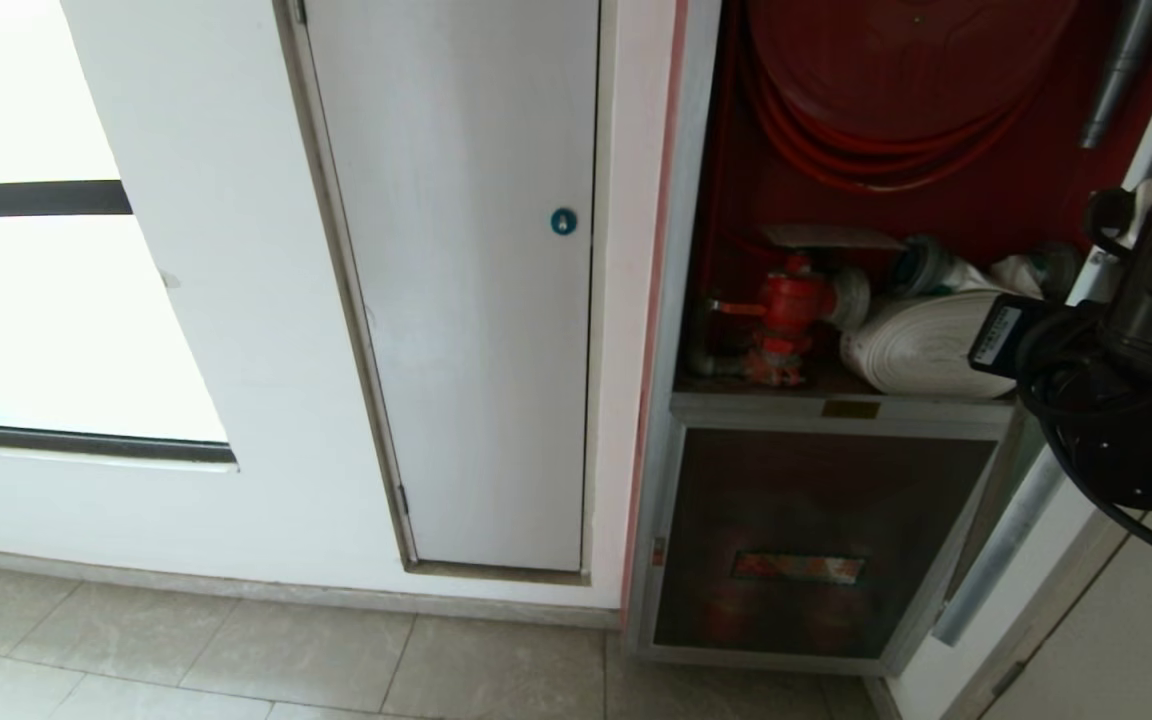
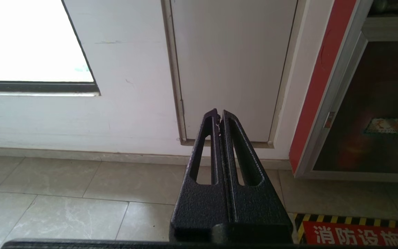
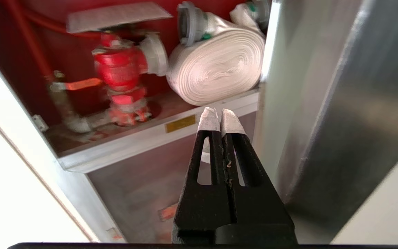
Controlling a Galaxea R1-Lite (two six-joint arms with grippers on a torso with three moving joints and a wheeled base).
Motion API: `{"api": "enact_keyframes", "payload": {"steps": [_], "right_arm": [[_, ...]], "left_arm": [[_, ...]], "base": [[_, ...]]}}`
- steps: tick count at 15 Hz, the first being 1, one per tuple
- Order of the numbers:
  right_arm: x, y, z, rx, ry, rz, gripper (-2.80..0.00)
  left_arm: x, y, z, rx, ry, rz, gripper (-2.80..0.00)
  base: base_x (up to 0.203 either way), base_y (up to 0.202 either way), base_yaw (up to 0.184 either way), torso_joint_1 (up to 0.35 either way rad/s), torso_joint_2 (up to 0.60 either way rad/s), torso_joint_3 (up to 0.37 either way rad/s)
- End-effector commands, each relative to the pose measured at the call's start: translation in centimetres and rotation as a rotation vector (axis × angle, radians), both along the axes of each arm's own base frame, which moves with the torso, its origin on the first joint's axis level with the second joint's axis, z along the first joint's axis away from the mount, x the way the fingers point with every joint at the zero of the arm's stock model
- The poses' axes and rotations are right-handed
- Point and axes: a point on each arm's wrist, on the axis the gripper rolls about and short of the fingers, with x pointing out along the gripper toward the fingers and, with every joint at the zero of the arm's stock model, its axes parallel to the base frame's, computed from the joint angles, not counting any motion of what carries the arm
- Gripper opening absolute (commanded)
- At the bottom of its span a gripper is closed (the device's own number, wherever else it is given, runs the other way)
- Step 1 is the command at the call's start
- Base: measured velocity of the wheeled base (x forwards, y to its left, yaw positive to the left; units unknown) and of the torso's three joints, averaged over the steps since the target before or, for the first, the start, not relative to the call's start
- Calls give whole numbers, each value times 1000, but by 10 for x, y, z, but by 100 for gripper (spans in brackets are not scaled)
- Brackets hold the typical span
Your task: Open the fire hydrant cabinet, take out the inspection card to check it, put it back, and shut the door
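The thin white printed inspection card [image 3: 116, 15] (probably light, floppy) lies atop the red valve [image 3: 121, 69], at eleven o'clock from the right pincer [image 3: 220, 117], pressed together; pinch its free edge.

A corridor or service area of a public or commercial building — a built-in fire hydrant cabinet [image 1: 696, 300] with a red valve [image 1: 786, 310], rolled white hose [image 1: 926, 345] and red hose reel [image 1: 896, 80] says so. Beside it stand a white service door [image 1: 466, 300] with a blue round lock [image 1: 563, 221], a pale tiled floor [image 1: 236, 650] and a striped red floor marking [image 2: 358, 231].
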Motion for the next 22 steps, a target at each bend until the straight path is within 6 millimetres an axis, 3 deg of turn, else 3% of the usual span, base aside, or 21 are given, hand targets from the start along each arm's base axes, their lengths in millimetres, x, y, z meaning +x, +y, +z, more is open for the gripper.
{"api": "enact_keyframes", "payload": {"steps": [1, 22], "right_arm": [[-3, -6, 2, 1, -10, -23, -280], [-56, -69, 2, -72, 28, -304, -280]], "left_arm": [[0, 0, -2, 0, 6, 0, -280], [1, 0, -2, 0, 8, 0, -280]], "base": [[0, 0, 0, 0, 0, 0], [0, 0, 0, 0, 0, 0]]}}
